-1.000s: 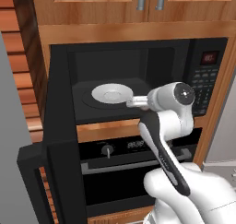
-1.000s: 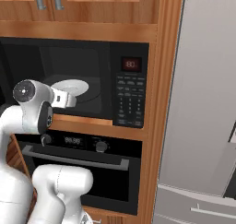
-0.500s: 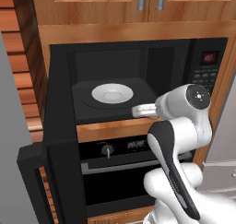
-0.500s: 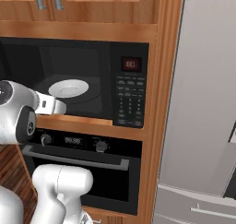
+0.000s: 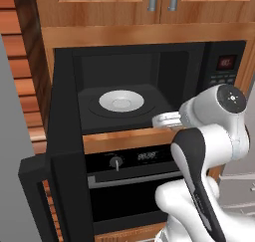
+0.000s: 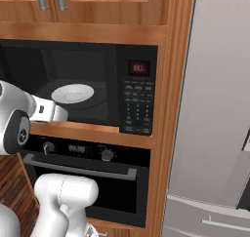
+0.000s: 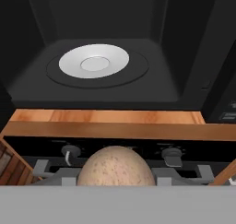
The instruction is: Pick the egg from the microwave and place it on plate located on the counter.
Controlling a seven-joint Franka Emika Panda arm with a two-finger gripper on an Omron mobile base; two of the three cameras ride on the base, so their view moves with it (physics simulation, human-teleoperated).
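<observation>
The tan speckled egg (image 7: 115,166) sits at the bottom of the hand view, and my gripper (image 7: 115,173) is shut on it. Its fingertips show on both sides of the egg. The hand hangs just outside the front sill of the open black microwave (image 5: 191,71), at the cavity's right side (image 5: 163,120) (image 6: 59,113). Inside the microwave (image 7: 184,43) a plain white plate (image 7: 94,61) (image 5: 121,100) (image 6: 72,93) lies on the turntable, bare. The task's plate and the counter are out of view.
The microwave door (image 5: 64,161) swings open to the left. A black oven with knobs (image 5: 130,183) (image 6: 83,167) sits below the wooden shelf. The keypad panel (image 6: 136,107) is to the right, and a grey fridge (image 6: 215,109) stands beyond it.
The hand has drawn back out of the cavity, from beside the white plate to the front sill, with the egg in its grip. The white plate has stayed put.
</observation>
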